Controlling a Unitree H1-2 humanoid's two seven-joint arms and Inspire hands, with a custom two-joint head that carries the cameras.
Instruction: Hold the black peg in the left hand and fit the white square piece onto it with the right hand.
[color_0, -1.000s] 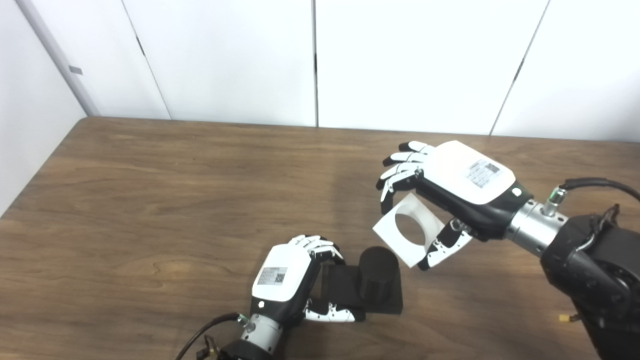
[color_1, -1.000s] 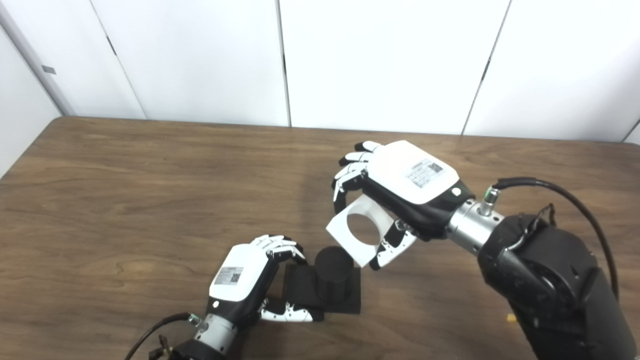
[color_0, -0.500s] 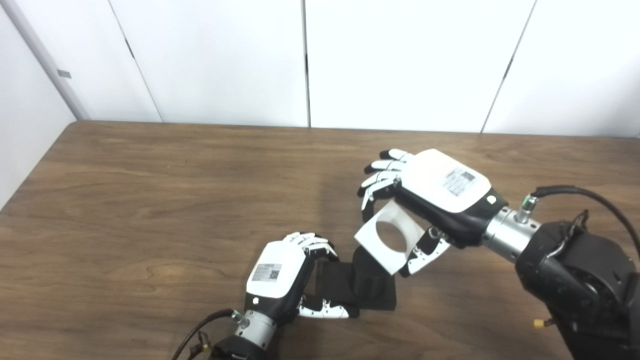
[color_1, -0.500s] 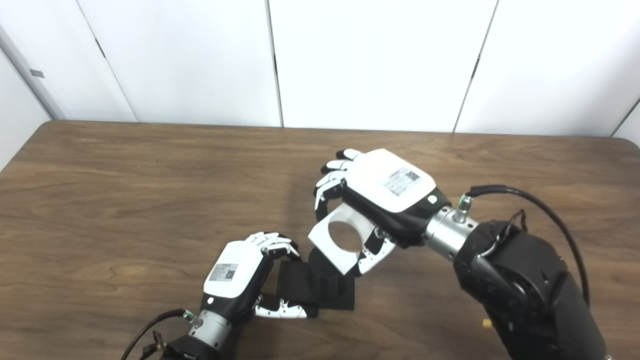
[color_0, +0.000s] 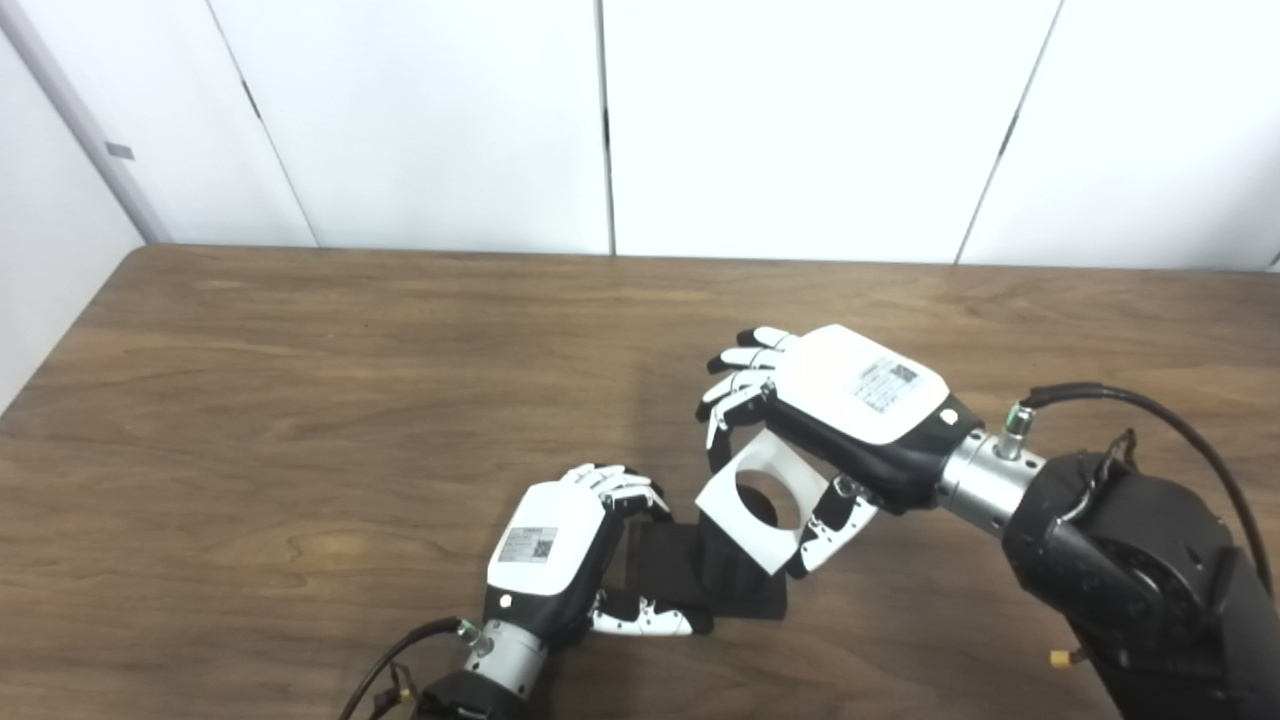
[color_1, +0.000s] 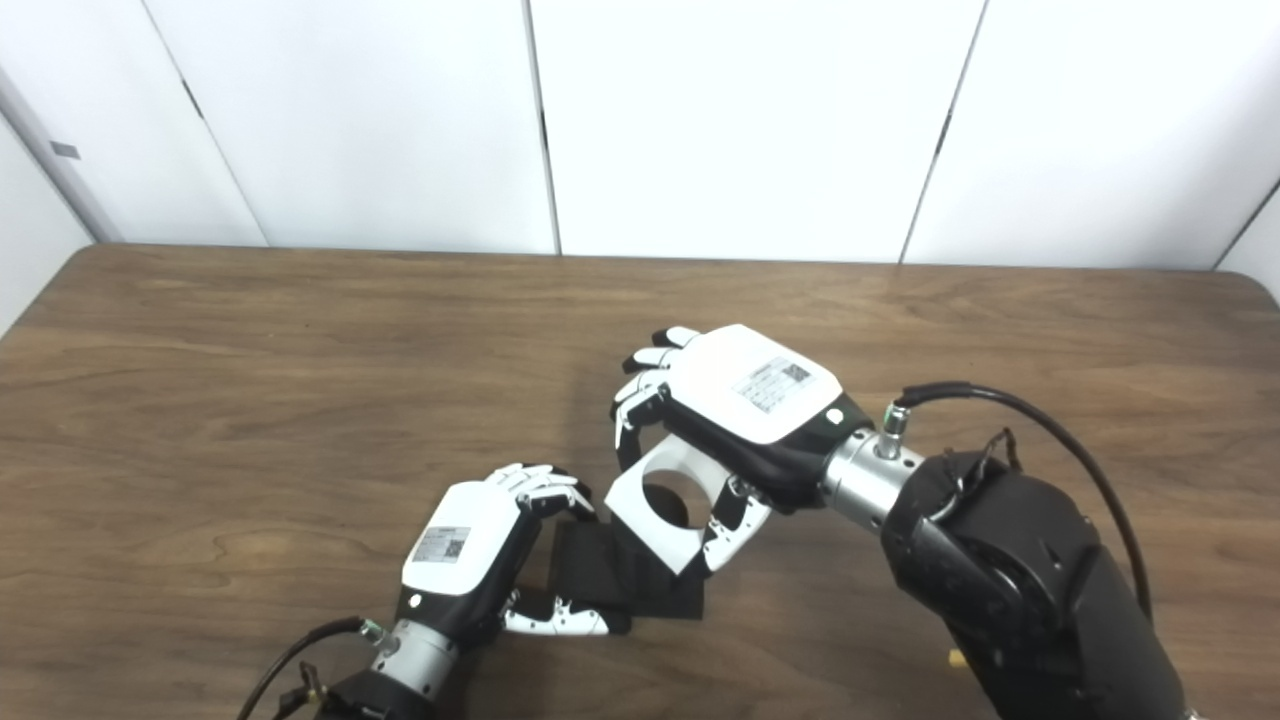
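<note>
The black peg (color_0: 728, 572) is a short cylinder on a flat black base (color_0: 668, 570), resting on the wooden table (color_0: 300, 400). My left hand (color_0: 548, 555) is shut on the base's left part. The white square piece (color_0: 752, 498), with a round hole, hangs tilted just over the peg's top, and the peg's dark top shows through the hole. My right hand (color_0: 830, 410) is shut on this piece, fingers on its far edge, thumb at its near right corner. I cannot tell whether the piece touches the peg.
White wall panels (color_0: 600, 120) stand behind the table's far edge. A black cable (color_0: 1150, 410) loops off the right wrist. The right forearm (color_0: 1130, 560) fills the lower right corner.
My right hand has carried the white square piece left and down, from beside the peg to over its top. The left hand keeps its hold on the base. The camera has shifted slightly.
</note>
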